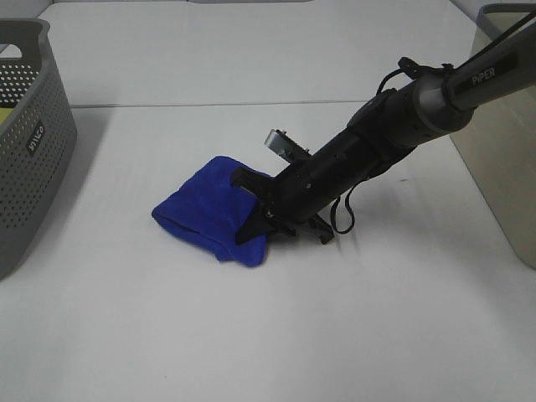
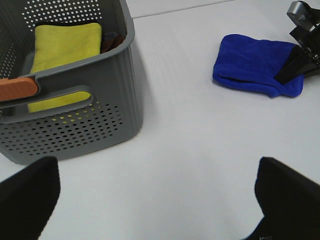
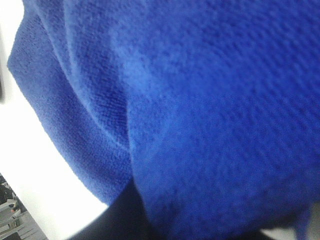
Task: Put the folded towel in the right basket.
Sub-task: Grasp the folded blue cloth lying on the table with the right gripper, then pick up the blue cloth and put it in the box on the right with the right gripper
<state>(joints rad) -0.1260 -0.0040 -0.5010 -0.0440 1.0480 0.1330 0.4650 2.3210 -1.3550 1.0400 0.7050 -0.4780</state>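
A folded blue towel (image 1: 213, 209) lies on the white counter (image 1: 251, 352) at the centre of the high view, well apart from the right basket (image 1: 502, 167), whose pale wall shows at the right edge of the frame. The right arm slants down from the upper right; its end effector (image 1: 264, 219) meets the towel's right end, one black finger (image 2: 289, 65) lying across the top of the cloth. Whether the jaws are clamped on the fabric cannot be told; the right wrist view is filled with blue pile at close range. A grey perforated basket (image 1: 29, 142) stands at the left edge of the high view; in the left wrist view it holds a folded yellow cloth (image 2: 65, 45), and an orange object (image 2: 17, 89) sits by its handle. The left end effector (image 2: 156, 167) hangs above bare counter; its fingers (image 2: 27, 195) are spread wide at the lower corners of that frame, with nothing between them.
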